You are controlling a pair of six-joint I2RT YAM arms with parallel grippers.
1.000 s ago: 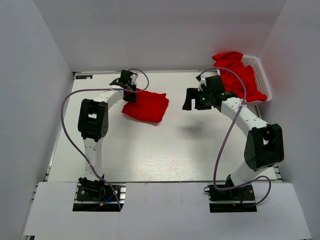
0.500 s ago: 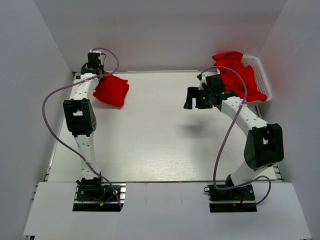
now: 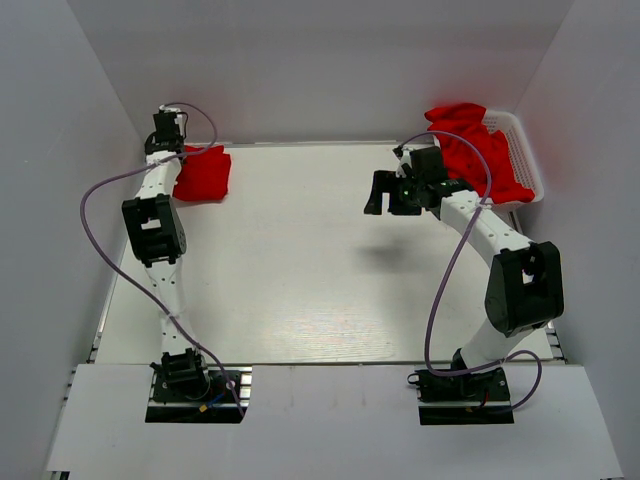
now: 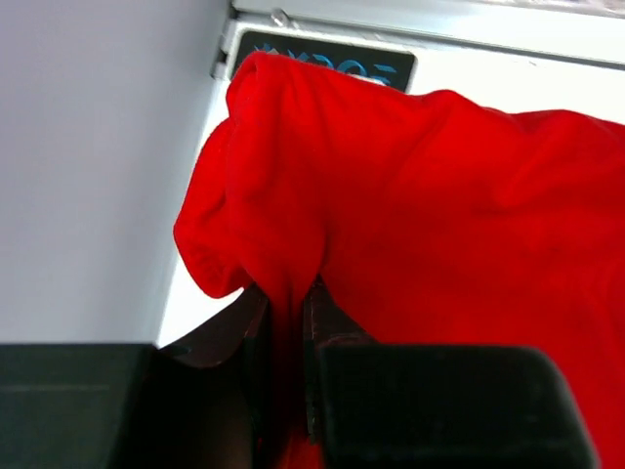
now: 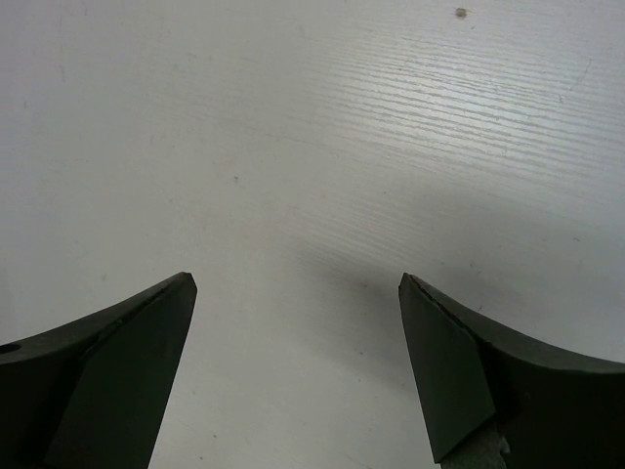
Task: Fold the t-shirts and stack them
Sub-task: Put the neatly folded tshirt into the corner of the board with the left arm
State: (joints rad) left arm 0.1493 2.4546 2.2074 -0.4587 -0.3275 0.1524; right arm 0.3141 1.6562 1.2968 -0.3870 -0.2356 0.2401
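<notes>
A folded red t-shirt (image 3: 203, 173) lies at the table's far left corner. My left gripper (image 3: 175, 158) is shut on its left edge. In the left wrist view the red t-shirt (image 4: 439, 205) fills most of the picture, and a fold of it is pinched at the left gripper (image 4: 286, 298) between both jaws. More red t-shirts (image 3: 480, 150) are heaped in the white basket (image 3: 524, 150) at the far right. My right gripper (image 3: 385, 195) hovers open over bare table left of the basket; the right gripper (image 5: 298, 283) has nothing between its fingers.
White walls close in the table on the left, back and right. The left wall stands right beside the held t-shirt. A black label (image 4: 327, 61) sits on the table's far left corner.
My left gripper has dragged the folded t-shirt from the table's middle-left to the far left corner. The right arm has barely moved.
</notes>
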